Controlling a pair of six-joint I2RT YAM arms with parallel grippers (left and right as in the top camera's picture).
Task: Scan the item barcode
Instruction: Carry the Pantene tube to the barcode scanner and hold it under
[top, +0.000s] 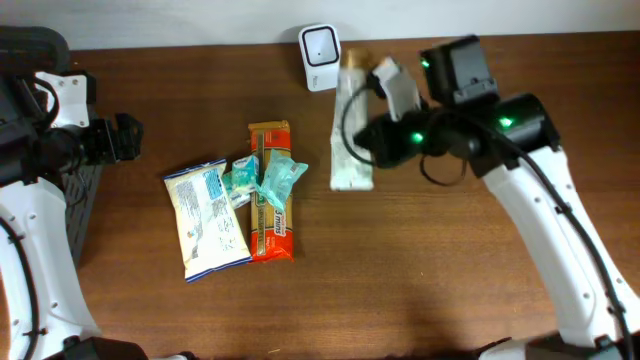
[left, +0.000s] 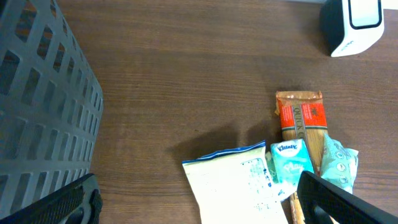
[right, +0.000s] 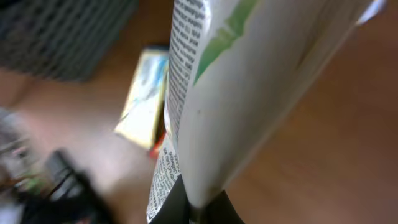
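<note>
- Clamping the white-and-green pouch (top: 351, 165), the right pincer (top: 368, 138) held it just beside the scanner (top: 320, 45), near the far edge of the bench (top: 450, 280).
- The left pincer (top: 122, 138) stood with jaws wide apart, next to the dark basket (left: 37, 93).
- A snack bag (top: 207, 220), tissue packs (top: 240, 180) and a pasta packet (top: 270, 228) lay together mid-bench.

The brown wooden tabletop (top: 420, 290) is seen straight down from the overhead camera, from well above. From the left wrist it is viewed obliquely and nearer, facing the small white box-shaped scanner (left: 357, 34). The white-and-blue crinkled snack bag (left: 233, 186) and orange pasta packet (left: 301, 121) are shared with the overhead view. The right wrist view is filled at very close range by a white-and-green printed pouch (right: 249, 93).
</note>
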